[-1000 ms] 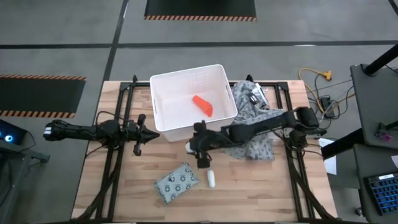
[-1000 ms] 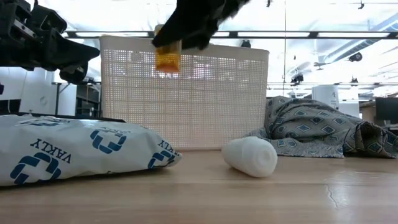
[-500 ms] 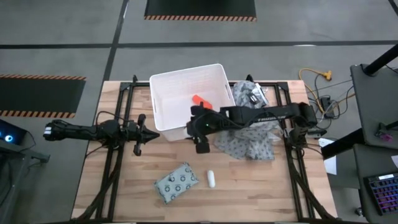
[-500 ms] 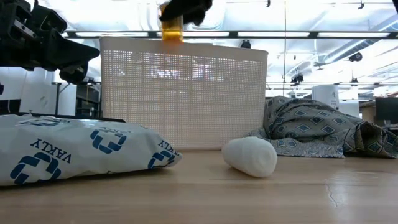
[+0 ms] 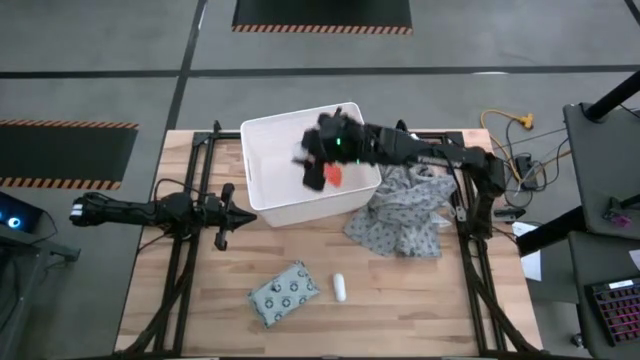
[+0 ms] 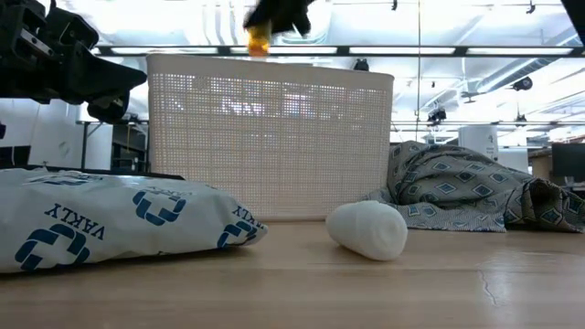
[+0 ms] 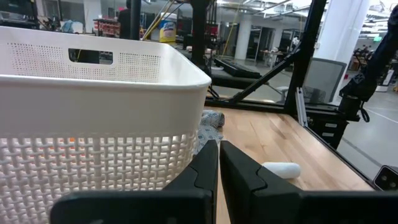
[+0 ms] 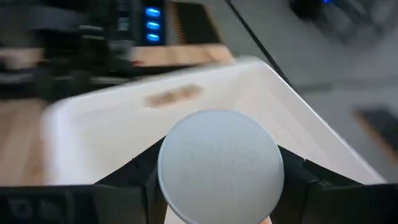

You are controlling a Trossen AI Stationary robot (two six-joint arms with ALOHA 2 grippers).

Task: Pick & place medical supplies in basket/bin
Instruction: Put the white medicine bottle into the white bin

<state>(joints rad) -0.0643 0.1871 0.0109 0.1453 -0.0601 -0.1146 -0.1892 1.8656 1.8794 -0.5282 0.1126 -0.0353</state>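
The tabletop (image 5: 420,300) carries the white bin (image 5: 270,150), where the orange-red piece (image 5: 335,175) lies. The right hand (image 5: 315,165) hangs above the bin, clamped on the round white cap (image 8: 219,165). The dotted packet (image 5: 285,293) and white cylinder (image 5: 340,288) lie near the front. The left hand (image 5: 222,212), fingers together, waits beside the bin

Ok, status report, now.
Right gripper over the bin, holding white-capped item. Left gripper shut, waiting beside bin. Orange-red piece inside. Nothing blocking.
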